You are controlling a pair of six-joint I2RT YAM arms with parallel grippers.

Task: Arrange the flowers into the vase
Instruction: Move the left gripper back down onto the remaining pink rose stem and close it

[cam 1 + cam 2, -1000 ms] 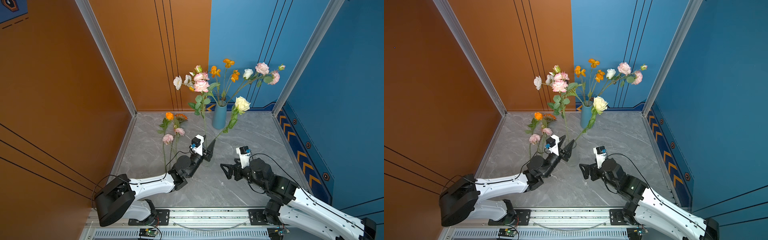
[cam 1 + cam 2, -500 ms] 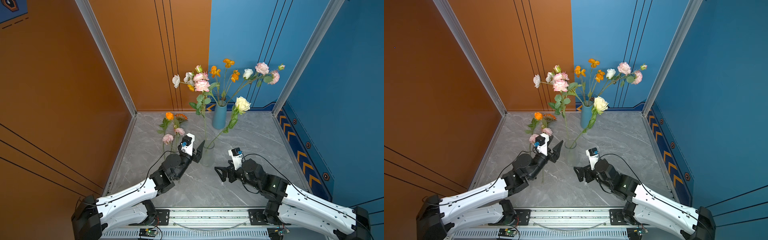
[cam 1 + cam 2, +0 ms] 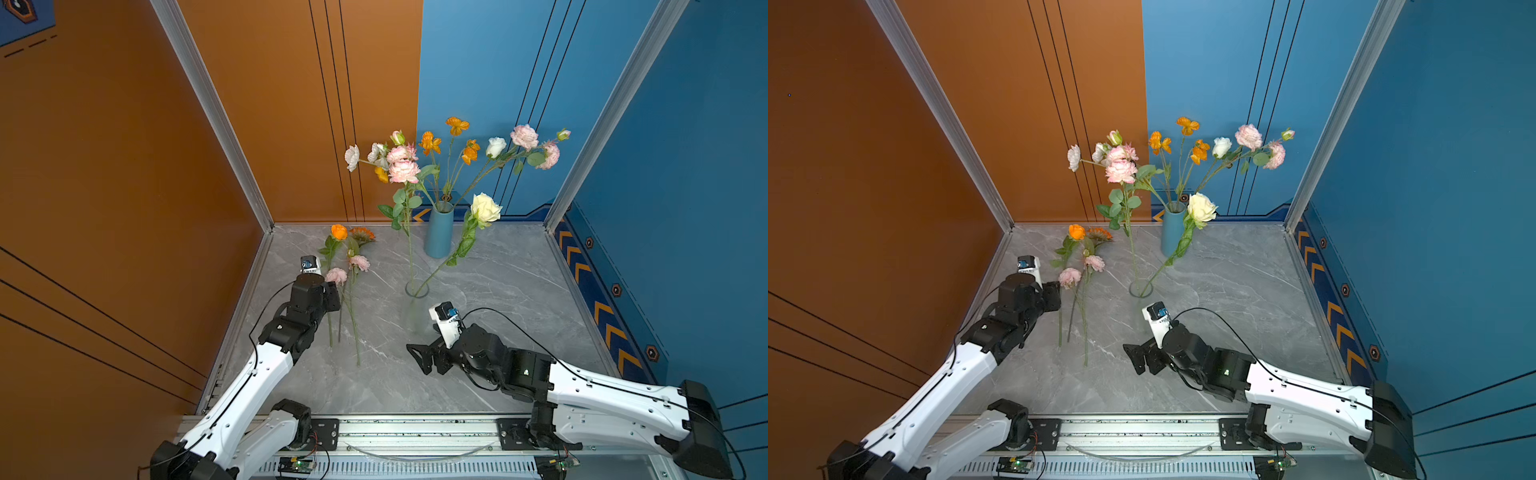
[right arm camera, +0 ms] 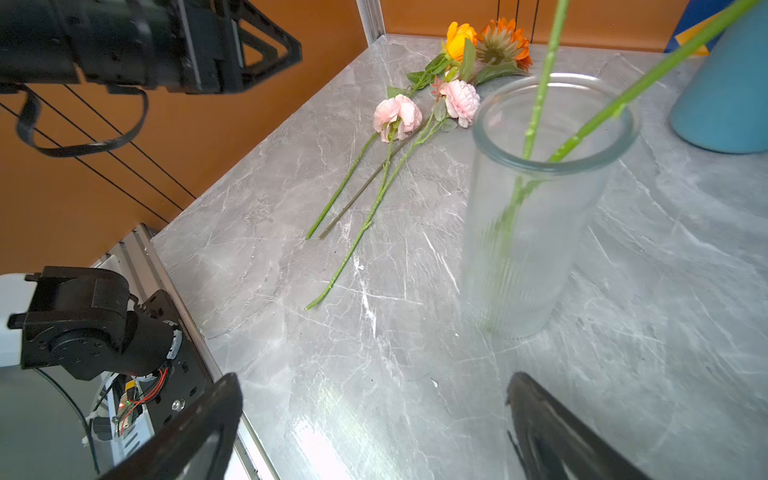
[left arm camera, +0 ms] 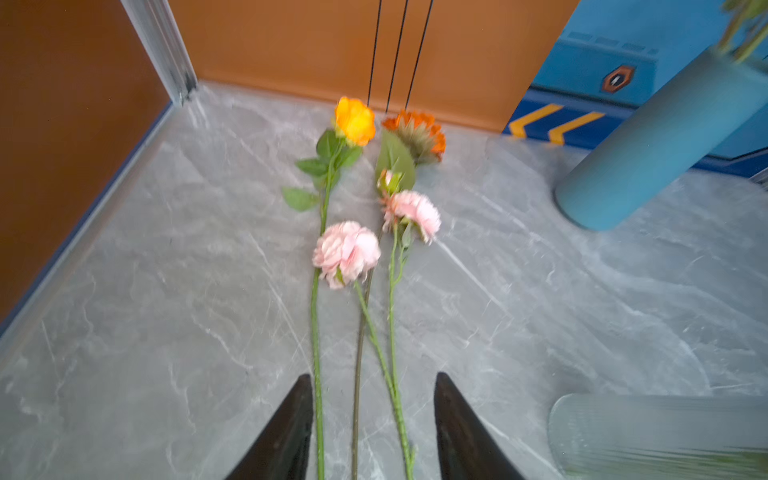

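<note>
Several loose flowers lie at the table's left: a yellow-orange rose (image 3: 339, 232), an orange daisy (image 3: 362, 235) and two pink blooms (image 3: 336, 275) (image 5: 411, 208). My left gripper (image 5: 372, 386) hangs over their stems, open, with the stems running between its fingers and not pinched; in a top view it is beside the near pink bloom (image 3: 1054, 297). The clear glass vase (image 3: 417, 291) (image 4: 540, 208) holds a pink-bloom stem (image 3: 403, 171) and a cream rose (image 3: 485, 208). My right gripper (image 3: 419, 359) (image 4: 374, 386) is open and empty, in front of that vase.
A blue vase (image 3: 438, 235) (image 4: 731, 91) full of orange, pink and white flowers stands against the back wall. The orange wall (image 3: 166, 208) runs close along the left arm. The aluminium rail (image 3: 415, 428) borders the table's front edge.
My left gripper has swung left from beside the glass vase to over the loose flowers, and its jaws have narrowed somewhat. The right gripper has moved left and slightly toward the front.
</note>
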